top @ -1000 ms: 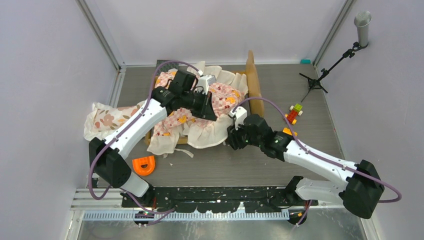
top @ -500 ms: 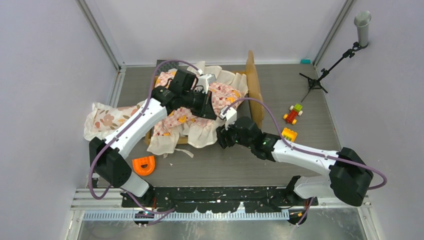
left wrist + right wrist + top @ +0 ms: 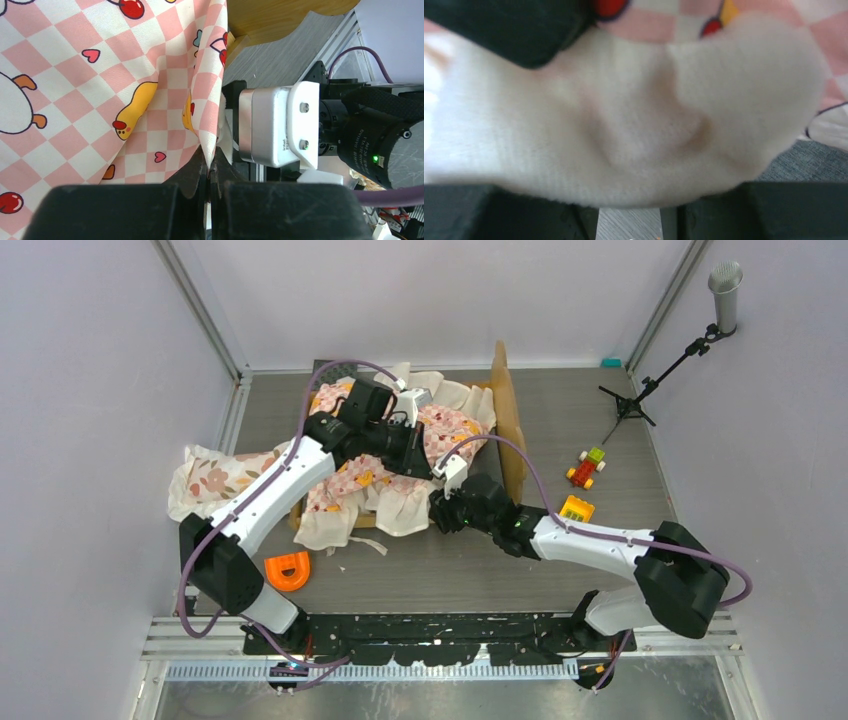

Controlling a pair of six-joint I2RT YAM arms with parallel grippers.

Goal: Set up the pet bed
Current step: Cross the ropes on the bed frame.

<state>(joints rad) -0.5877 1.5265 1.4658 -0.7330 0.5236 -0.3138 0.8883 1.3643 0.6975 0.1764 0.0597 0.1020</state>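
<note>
A floral pillow [image 3: 215, 478] lies at the left of the surface [image 3: 560, 570], beside the pet bed [image 3: 507, 410]. The bed sits at the far middle, its wavy headboard upright on the right and a pink-checkered sheet [image 3: 345, 485] heaped over it. The left gripper [image 3: 420, 466] is closed on a fold of that sheet; just beside it, the right gripper [image 3: 437, 512] has its jaws apart at the white ruffle [image 3: 634, 125], and whether it grips cannot be told.
</note>
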